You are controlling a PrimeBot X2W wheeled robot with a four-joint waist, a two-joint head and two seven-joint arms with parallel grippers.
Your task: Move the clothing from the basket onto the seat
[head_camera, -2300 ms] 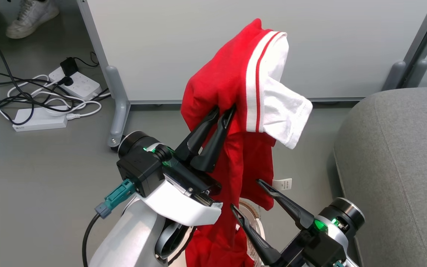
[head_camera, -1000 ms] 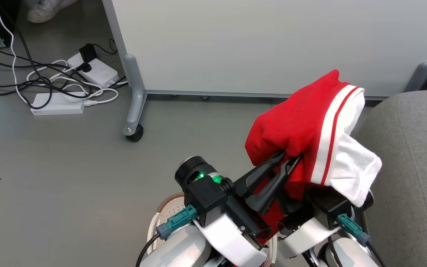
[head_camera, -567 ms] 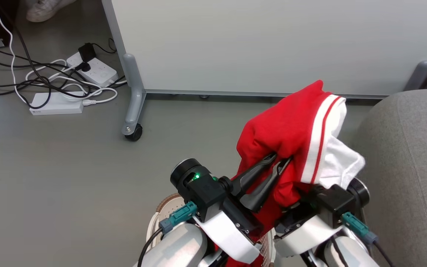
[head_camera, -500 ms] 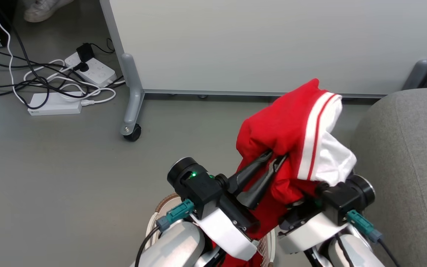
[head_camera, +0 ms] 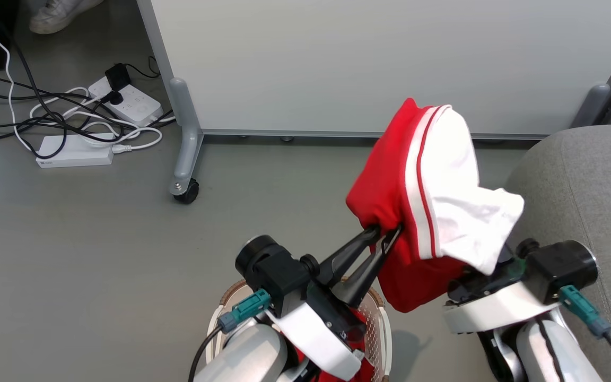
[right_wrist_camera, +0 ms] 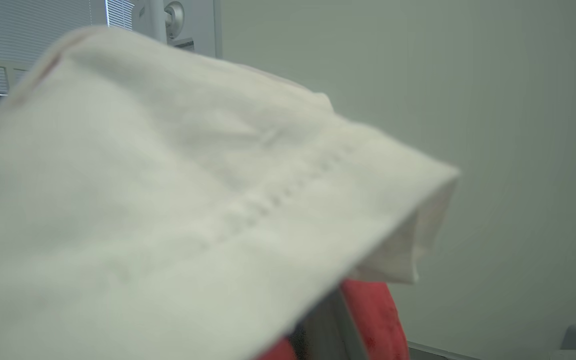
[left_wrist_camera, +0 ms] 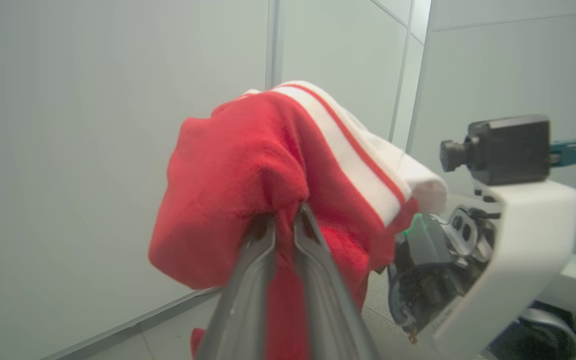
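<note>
The left pincer [head_camera: 385,236], two long dark fingers on a black and white wrist, is clamped tight on a fold of the clothing [head_camera: 390,180], a soft bright red garment with a white panel and red-and-white striped trim. In the left wrist view its fingers [left_wrist_camera: 248,280] meet at the tips with red cloth bunched around them. The clothing [left_wrist_camera: 248,165] billows above and to both sides of the left pincer [left_wrist_camera: 285,215], held up in the air.

The right pincer [head_camera: 478,286] sits just to the right of the left one, its fingers buried under the hanging white panel. It is closed, but whether it pinches any cloth cannot be told. In the right wrist view the white part of the clothing [right_wrist_camera: 168,200] drapes right across the lens, with a strip of red below it.

Beneath the left pincer's wrist stands the basket [head_camera: 377,323], cream-white perforated plastic with a brown woven-look rim, and more of the red clothing lies inside it. The seat [head_camera: 576,180], a large grey fabric-upholstered cushion with a rounded corner, lies immediately right of the right pincer; whether the white flap brushes its edge cannot be told.

Beyond both pincers stands a pale partition panel [head_camera: 337,58] on a grey leg with a black castor [head_camera: 184,191]. Far to the left of the left pincer lie white power strips [head_camera: 75,154] among tangled cables, and past them a white shoe [head_camera: 56,13]
</note>
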